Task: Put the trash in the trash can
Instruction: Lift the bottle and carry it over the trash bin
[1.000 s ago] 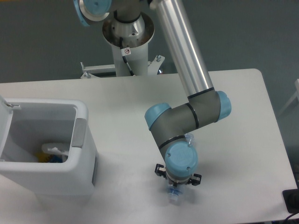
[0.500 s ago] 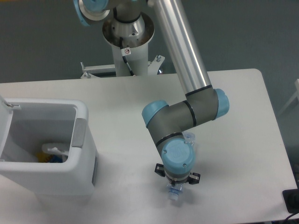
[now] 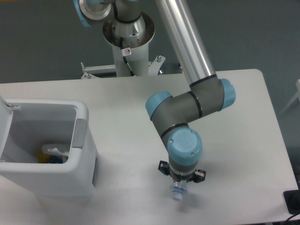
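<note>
One bottle [image 3: 177, 191] hangs in your gripper just off the tabletop [image 3: 126, 103], well apart from the open trash can [image 3: 79, 154].

White table [image 3: 117, 103] with rounded corners, dark grey-green floor [image 3: 42, 42] behind (plain, evenly lit), soft shadows

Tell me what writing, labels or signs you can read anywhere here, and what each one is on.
No text can be read.
Sticker on the robot's base column: a small round red-and-white sign, too small to make out.
Bottle under the gripper: no label print shows; the arm hides most of it.
Trash can: plain white, no marking visible.
</note>
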Robot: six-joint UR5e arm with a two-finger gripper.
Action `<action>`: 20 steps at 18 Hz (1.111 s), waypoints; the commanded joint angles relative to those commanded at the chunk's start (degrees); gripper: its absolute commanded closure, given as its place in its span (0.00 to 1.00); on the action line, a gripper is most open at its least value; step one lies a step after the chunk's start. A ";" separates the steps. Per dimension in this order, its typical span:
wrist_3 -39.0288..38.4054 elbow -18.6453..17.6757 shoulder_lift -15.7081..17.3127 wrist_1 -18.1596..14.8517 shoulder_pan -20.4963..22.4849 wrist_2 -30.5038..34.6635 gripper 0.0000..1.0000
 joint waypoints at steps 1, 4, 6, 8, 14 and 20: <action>0.00 0.09 0.70 0.00 0.52 -1.67 0.64; -0.26 0.18 4.83 0.09 1.49 -6.59 0.64; -0.61 0.44 8.08 0.87 1.85 -14.40 0.64; -0.70 0.53 9.75 1.93 2.46 -18.81 0.64; -2.46 2.73 13.54 2.55 2.73 -33.05 0.64; -6.92 3.69 16.00 7.72 2.99 -47.97 0.64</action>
